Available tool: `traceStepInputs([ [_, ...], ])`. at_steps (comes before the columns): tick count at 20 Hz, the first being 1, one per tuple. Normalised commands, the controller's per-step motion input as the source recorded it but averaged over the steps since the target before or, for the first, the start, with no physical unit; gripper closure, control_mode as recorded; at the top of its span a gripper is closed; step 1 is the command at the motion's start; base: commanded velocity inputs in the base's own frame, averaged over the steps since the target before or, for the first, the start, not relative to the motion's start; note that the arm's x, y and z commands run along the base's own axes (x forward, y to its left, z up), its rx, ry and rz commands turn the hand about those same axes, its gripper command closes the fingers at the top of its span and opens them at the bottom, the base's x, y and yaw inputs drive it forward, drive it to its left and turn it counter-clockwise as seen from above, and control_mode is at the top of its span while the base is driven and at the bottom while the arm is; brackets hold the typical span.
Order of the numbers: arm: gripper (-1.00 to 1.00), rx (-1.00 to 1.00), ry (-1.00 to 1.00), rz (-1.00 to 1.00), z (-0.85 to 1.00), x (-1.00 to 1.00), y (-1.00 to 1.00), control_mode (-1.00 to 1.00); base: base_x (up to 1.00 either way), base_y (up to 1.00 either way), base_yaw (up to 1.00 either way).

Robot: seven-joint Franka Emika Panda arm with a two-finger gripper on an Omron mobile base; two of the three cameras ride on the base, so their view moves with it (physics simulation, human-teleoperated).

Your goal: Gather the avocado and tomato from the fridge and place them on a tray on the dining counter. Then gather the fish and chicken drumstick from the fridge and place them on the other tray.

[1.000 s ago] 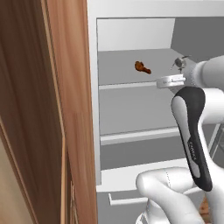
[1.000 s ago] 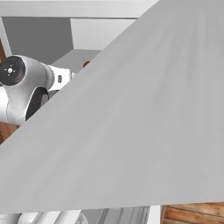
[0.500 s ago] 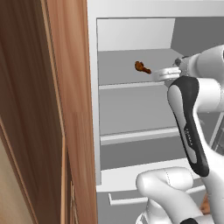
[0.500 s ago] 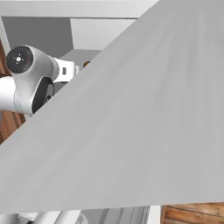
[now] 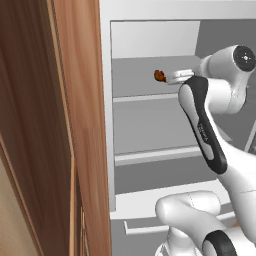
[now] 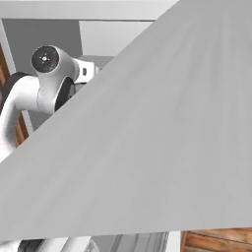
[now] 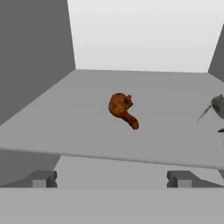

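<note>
The fridge [image 5: 150,125] is standing open in the middle of the left base view, its pale grey shelves running across the frame, with a tall wooden cabinet side [image 5: 75,125] filling the left of the picture. Right of centre, near the top, the white arm is reaching in over the upper shelf [image 5: 145,85], and the gripper [image 5: 175,76] is sitting level with the chicken drumstick [image 5: 159,75], which is lying just left of it on that shelf.

In the right base view the open fridge door [image 6: 162,138] is slanting across most of the frame, the arm showing at the upper left.

In the hand view the drumstick [image 7: 122,109] is lying at the centre of the frame on the grey shelf, thick end upper left, bone end lower right. A grey fish [image 7: 215,107] is lying at the right edge. The two fingertips [image 7: 43,178] are standing wide apart at the bottom, gripping nothing.
</note>
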Motion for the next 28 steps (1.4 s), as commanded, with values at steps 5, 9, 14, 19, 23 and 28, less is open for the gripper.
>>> traceStepInputs([
  [5, -1.0, 0.0, 0.01, 0.0, -0.05, 0.53, -0.02, -1.0, 0.0, 0.0, 0.0],
  [9, -1.0, 0.0, 0.05, 0.0, -0.04, 0.5, -0.04, -1.0, 0.0, 0.0, 0.0],
  [14, -1.0, 0.0, 0.07, 0.0, -0.1, 0.34, -0.04, -1.0, 0.0, 0.0, 0.0],
  [19, -1.0, 0.0, 0.07, 0.03, -0.26, 0.25, 0.0, -1.0, 0.0, 0.0, 0.0],
  [23, -1.0, 0.0, 0.0, 0.05, -0.22, 0.13, -0.01, -1.0, 0.0, 0.0, 0.0],
  [28, -1.0, 0.0, 0.0, 0.06, -0.11, 0.2, -0.09, -1.0, 0.0, 0.0, 0.0],
])
